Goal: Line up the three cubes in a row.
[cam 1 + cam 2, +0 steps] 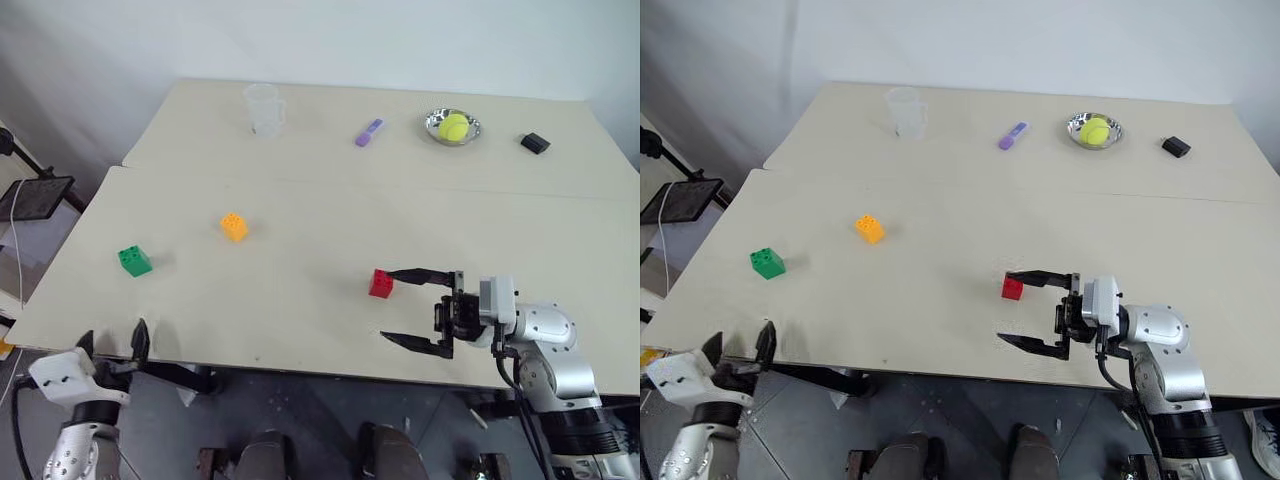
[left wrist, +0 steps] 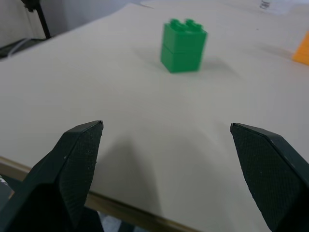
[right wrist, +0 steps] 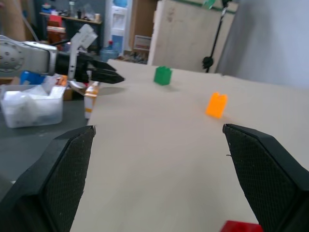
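The three cubes lie apart on the near table. The green cube [image 1: 134, 261] is at the left, the orange-yellow cube [image 1: 234, 227] a little beyond it to the right, and the red cube [image 1: 381, 284] right of centre. My right gripper [image 1: 386, 305] points left with its jaws wide open and holds nothing. The red cube rests on the table by the tip of its far finger [image 1: 415, 275]. My left gripper [image 1: 112, 338] is open at the table's front left edge. It faces the green cube [image 2: 183, 46], which stands a short way ahead of it.
On the far table stand a clear cup [image 1: 264, 108], a purple piece [image 1: 369, 132], a metal bowl [image 1: 432, 122] holding a tennis ball [image 1: 453, 126], and a small black block [image 1: 535, 143]. A seam runs between the two tables. A plastic bin [image 3: 29, 104] sits off the left side.
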You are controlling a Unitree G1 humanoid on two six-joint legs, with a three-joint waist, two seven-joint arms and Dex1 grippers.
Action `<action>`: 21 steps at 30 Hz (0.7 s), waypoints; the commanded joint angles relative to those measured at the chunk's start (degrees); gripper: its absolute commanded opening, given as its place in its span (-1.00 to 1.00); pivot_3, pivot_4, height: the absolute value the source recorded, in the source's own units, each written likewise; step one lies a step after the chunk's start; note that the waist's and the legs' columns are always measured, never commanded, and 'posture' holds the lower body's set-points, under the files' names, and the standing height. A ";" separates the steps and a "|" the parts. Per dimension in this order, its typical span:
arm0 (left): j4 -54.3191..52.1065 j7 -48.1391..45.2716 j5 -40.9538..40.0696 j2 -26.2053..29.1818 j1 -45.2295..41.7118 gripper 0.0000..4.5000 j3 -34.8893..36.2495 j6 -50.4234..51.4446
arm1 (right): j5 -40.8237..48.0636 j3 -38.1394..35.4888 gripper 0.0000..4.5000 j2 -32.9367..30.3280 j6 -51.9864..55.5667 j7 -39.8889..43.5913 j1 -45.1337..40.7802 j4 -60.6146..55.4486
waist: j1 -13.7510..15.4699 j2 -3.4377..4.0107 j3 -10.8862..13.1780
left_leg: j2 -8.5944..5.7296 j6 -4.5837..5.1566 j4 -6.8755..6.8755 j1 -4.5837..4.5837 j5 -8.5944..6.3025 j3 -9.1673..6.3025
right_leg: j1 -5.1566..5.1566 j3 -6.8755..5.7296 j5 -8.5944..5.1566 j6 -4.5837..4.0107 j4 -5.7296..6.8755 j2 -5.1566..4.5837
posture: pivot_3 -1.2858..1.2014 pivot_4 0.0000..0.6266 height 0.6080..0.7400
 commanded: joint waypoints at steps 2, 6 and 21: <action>-4.24 6.57 2.54 0.86 -4.05 1.00 -1.27 3.91 | 0.46 -0.12 0.98 -1.26 0.15 0.63 -0.27 -1.87 | 0.03 0.00 0.00 | 0.02 -0.02 0.01 0.01 0.01 0.01 | -0.02 0.00 0.01 -0.02 0.01 0.01 | 0.03 -0.52 1.00; -4.46 14.84 6.15 2.85 -11.18 1.00 -3.03 15.42 | 0.33 0.96 0.98 -1.14 1.35 -0.12 -0.01 -2.89 | 0.15 0.00 0.00 | 0.02 -0.02 0.00 0.01 0.02 0.02 | -0.01 0.00 0.02 -0.03 0.07 0.04 | 0.03 -0.52 1.00; 6.27 19.94 7.89 7.52 -28.00 0.30 -3.28 19.36 | -0.43 2.10 1.00 -1.08 2.87 -2.03 0.06 -4.19 | 0.77 -0.03 -0.02 | 0.08 -0.10 0.05 -0.01 0.04 0.20 | -0.01 0.00 0.03 0.00 0.03 0.20 | 0.03 -0.52 1.00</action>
